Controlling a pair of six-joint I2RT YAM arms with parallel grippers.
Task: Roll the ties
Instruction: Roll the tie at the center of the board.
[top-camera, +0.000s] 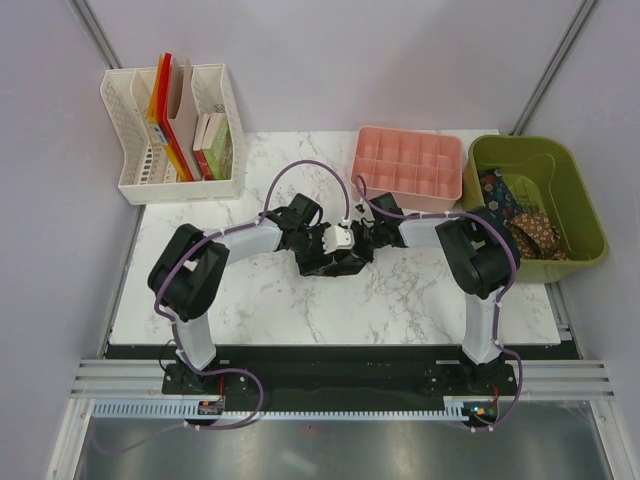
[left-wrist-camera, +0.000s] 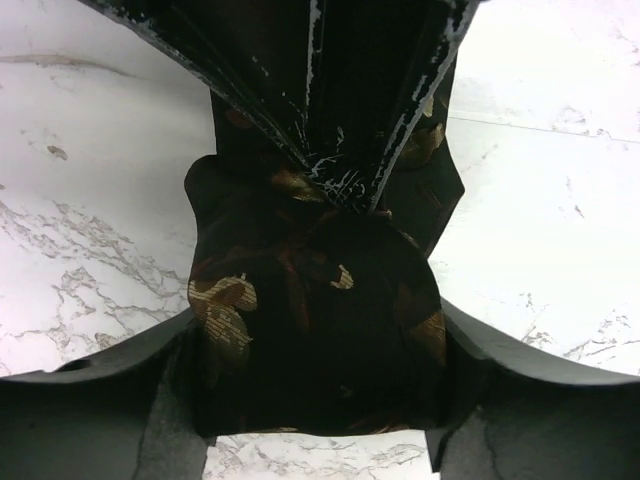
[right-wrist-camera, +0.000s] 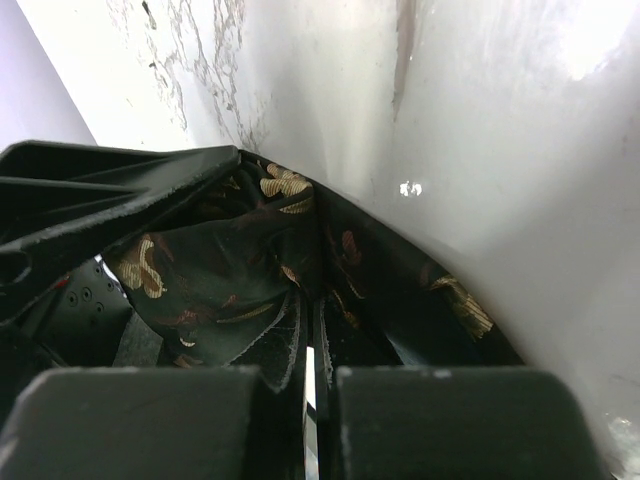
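The right gripper (right-wrist-camera: 310, 368) is pinched shut on a fold of the tie (right-wrist-camera: 220, 280). The left gripper (left-wrist-camera: 318, 325) is spread wide astride that bundle at the middle of the table (top-camera: 420, 300). Whether the bundle is squeezed cannot be told. Neither arm is placed nearer.

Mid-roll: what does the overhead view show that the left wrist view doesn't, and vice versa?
Overhead only: the pink tray, the green bin holding more ties, the white file rack. Left wrist only: gold-brown flowers on the tie, which fills the gap between the left jaws while the right jaws pinch it. Both: the marble table and the tie, overhead just a dark patch.
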